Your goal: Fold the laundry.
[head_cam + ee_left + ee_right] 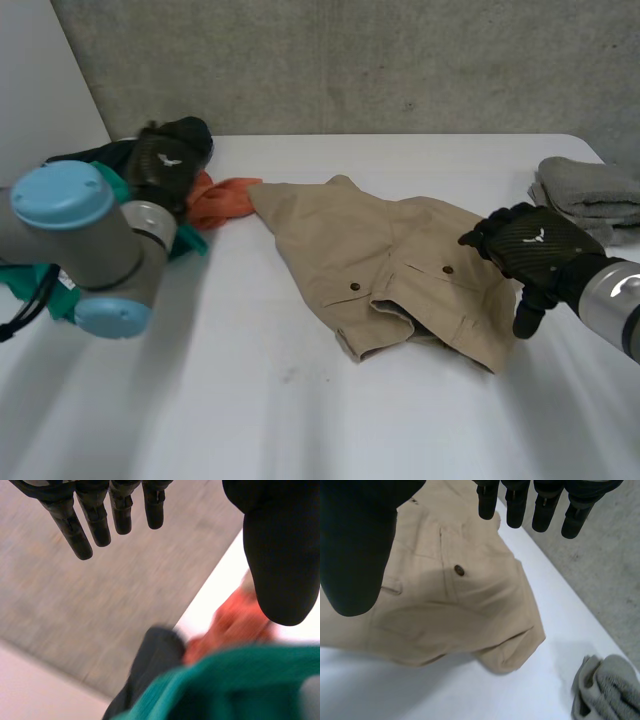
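Note:
Crumpled beige shorts (390, 270) with two dark buttons lie in the middle of the white table (300, 420). My right hand (530, 245) is at their right edge, fingers straight and apart from the thumb, holding nothing. In the right wrist view that hand (516, 505) hangs over the beige shorts (445, 610). My left hand (165, 160) hovers over a pile of clothes at the table's far left. Its fingers (95, 520) are straight and empty above the green cloth (225, 685), orange cloth (240, 625) and dark cloth (150, 665).
A folded grey cloth (590, 195) lies at the table's right edge, also beside the shorts as the grey cloth (605, 690). An orange cloth (222, 200) touches the shorts' far left tip. A concrete wall (350, 60) stands behind the table. My left arm's elbow (90, 245) juts over the near left.

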`<action>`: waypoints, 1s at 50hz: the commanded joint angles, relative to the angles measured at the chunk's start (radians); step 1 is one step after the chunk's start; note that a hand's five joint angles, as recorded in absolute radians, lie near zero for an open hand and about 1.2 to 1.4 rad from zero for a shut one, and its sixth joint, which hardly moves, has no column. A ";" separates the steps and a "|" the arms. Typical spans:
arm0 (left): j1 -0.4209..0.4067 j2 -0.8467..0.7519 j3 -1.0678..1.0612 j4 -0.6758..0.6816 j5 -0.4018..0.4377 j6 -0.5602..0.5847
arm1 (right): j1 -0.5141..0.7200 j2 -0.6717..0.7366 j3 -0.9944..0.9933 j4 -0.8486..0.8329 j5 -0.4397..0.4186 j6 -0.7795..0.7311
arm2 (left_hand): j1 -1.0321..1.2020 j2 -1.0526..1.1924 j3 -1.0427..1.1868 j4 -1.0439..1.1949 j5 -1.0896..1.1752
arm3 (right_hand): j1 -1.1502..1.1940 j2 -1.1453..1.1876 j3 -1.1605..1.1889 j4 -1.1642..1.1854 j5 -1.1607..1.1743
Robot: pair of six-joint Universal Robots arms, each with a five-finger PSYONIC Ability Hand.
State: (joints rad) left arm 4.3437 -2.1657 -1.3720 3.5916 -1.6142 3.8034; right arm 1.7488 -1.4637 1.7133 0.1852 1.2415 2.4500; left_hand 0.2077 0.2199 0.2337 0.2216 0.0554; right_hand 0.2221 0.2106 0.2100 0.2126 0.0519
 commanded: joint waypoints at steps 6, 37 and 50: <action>-0.168 -0.201 0.109 -0.051 0.235 -0.001 | -0.021 -0.030 0.153 0.011 -0.007 0.006 | -0.015 -0.027 -0.041 -0.029 -0.037 | -0.048 -0.036 -0.035 -0.038 -0.052; -0.217 -0.085 0.199 -0.225 0.112 -0.065 | -0.103 0.014 0.126 -0.429 0.036 0.006 | 1.189 1.176 1.163 1.175 1.166 | 1.174 1.186 1.186 1.184 1.170; -0.420 0.303 -0.148 -0.214 0.093 -0.268 | -0.100 0.330 -0.306 -0.544 0.038 0.032 | 1.189 1.176 1.163 1.175 1.166 | 1.174 1.186 1.186 1.184 1.170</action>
State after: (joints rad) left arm 4.0236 -1.9416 -1.4250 3.3714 -1.5168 3.5823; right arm 1.6323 -1.3161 1.5989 -0.2744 1.2722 2.4705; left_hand 1.1747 1.1945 1.1884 1.1988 0.9650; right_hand 1.1191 1.1655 1.1842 1.1952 1.0009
